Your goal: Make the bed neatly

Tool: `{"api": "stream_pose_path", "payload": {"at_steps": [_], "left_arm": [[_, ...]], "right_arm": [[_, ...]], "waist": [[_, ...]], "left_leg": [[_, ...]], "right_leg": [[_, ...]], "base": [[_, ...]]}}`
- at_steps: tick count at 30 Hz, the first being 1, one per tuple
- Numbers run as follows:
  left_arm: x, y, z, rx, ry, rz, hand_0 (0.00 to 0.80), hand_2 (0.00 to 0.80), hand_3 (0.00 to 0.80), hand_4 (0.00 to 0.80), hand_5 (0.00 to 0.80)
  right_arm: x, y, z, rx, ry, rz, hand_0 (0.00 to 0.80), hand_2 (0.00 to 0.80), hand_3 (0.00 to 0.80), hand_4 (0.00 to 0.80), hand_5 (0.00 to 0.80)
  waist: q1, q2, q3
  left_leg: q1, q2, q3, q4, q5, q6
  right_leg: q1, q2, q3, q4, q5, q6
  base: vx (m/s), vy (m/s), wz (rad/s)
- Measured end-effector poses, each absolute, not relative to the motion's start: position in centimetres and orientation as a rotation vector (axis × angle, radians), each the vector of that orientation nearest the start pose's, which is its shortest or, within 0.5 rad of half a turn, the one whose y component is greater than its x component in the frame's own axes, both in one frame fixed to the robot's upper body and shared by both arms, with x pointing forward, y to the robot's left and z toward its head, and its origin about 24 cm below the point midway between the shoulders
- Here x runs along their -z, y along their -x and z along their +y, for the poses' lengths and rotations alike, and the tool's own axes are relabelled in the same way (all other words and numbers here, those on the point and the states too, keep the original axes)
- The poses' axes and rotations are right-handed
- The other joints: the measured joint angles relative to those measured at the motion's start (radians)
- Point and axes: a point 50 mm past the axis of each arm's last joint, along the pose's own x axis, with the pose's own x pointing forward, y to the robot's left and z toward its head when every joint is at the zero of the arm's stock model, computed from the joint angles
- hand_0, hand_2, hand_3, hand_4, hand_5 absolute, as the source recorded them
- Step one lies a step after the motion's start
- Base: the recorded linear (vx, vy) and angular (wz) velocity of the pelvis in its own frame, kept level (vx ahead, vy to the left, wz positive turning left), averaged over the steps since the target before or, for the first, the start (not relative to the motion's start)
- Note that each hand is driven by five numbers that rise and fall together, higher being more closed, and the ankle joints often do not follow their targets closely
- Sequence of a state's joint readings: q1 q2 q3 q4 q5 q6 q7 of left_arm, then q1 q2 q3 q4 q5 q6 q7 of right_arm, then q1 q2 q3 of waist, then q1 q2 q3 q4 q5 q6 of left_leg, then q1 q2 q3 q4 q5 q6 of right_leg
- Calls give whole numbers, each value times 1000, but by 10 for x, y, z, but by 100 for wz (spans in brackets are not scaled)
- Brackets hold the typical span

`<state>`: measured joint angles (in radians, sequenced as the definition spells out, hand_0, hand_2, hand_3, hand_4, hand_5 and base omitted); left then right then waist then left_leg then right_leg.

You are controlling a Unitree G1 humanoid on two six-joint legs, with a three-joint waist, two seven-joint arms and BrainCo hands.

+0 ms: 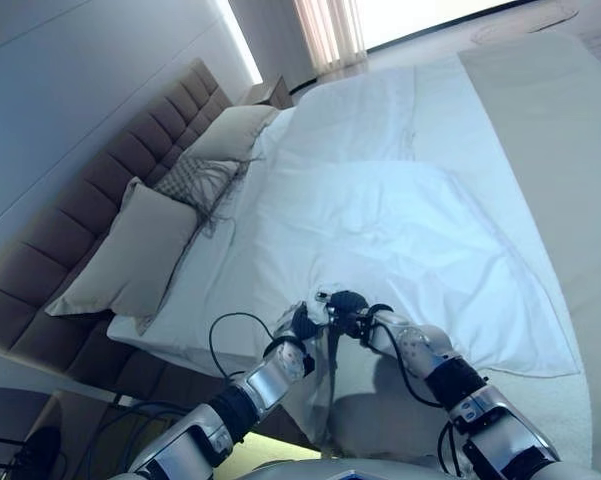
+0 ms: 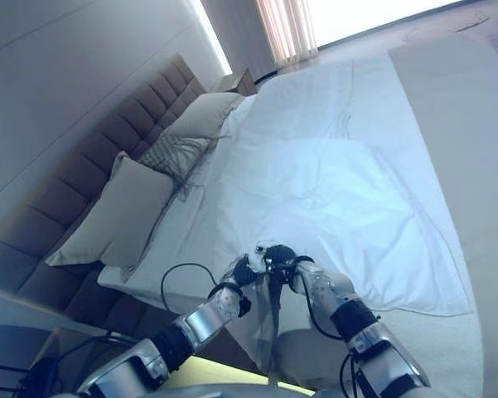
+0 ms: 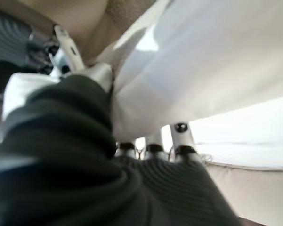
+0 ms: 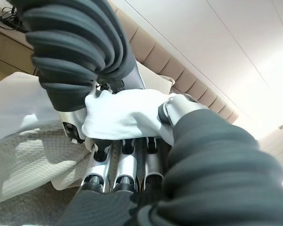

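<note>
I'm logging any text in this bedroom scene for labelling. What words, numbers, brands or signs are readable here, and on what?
None: no readable text shows in any view.
The white duvet, pillows, headboard and both hands, left and right, show no legible print.

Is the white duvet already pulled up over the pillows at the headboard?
No, the white duvet lies below the pillows, which are uncovered by the headboard.

Wall [image 1: 70,90]: pale, plain, behind the headboard.
Headboard [image 1: 130,170]: brown, tufted in squares.
Curtain [image 1: 330,30]: sheer, at the far corner.
Window [image 1: 430,15]: bright daylight.
Nightstand [image 1: 270,92]: beside the headboard's far end.
</note>
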<state>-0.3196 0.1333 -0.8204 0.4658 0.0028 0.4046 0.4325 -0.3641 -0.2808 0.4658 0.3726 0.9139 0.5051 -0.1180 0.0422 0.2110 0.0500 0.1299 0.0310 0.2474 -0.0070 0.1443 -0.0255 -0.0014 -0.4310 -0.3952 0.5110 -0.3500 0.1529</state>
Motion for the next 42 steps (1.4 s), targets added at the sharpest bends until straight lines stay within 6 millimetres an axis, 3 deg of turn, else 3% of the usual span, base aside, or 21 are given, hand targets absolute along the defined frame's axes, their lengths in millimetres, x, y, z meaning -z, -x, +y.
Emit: {"api": "stream_pose_path", "payload": {"at_steps": [2,8,9,10,18,30,42], "left_arm": [[44,-243,48,283,-688,428,800,800,800,800,800],[53,-233,53,216,-630,461,800,800,800,800,800],[53,-233,53,208,-624,459,800,800,800,800,800],[53,-233,54,200,-625,459,800,800,800,800,800],[64,-234,92,18,-622,510,800,800,800,800,800],[62,-244,141,-165,-595,511,800,800,800,800,800],[59,-242,180,-244,-686,484,800,800,800,800,800]], "right_arm": [[13,-275,-92,-356,-320,763,800,800,800,800,800],[21,-265,-83,-348,-332,762,800,800,800,800,800],[21,-265,-83,-346,-335,756,540,540,540,540,540],[22,-265,-82,-347,-336,752,0,0,0,0,0],[22,-254,-52,-447,-395,726,0,0,0,0,0],[22,-239,-32,-566,-530,732,0,0,0,0,0],[25,-226,-34,-621,-558,771,0,0,0,0,0]], "waist": [[2,-10,-1],[13,-82,-12],[22,-87,-13],[32,-92,-13],[75,-171,-38],[92,-172,-41],[93,-160,-51]], "left_leg": [[0,7,-2,4,0,0],[-3,32,-3,53,0,0],[-3,38,-3,49,0,0],[-3,45,-4,50,0,0],[-4,86,-6,47,0,0],[0,88,-6,25,0,0],[-2,89,-6,15,0,0]], "right_leg": [[7,8,-2,-4,1,-2],[52,30,-26,-30,1,-8],[53,39,-27,-30,2,-14],[54,47,-29,-33,4,-18],[67,92,-56,-57,1,-47],[63,102,-55,-56,7,-55],[47,104,-46,-55,9,-57]], "base": [[-10,-77,1],[-29,-100,4],[-42,-174,-2],[-31,-153,-1],[-9,-115,3],[0,-7,1],[-5,10,-2]]}}
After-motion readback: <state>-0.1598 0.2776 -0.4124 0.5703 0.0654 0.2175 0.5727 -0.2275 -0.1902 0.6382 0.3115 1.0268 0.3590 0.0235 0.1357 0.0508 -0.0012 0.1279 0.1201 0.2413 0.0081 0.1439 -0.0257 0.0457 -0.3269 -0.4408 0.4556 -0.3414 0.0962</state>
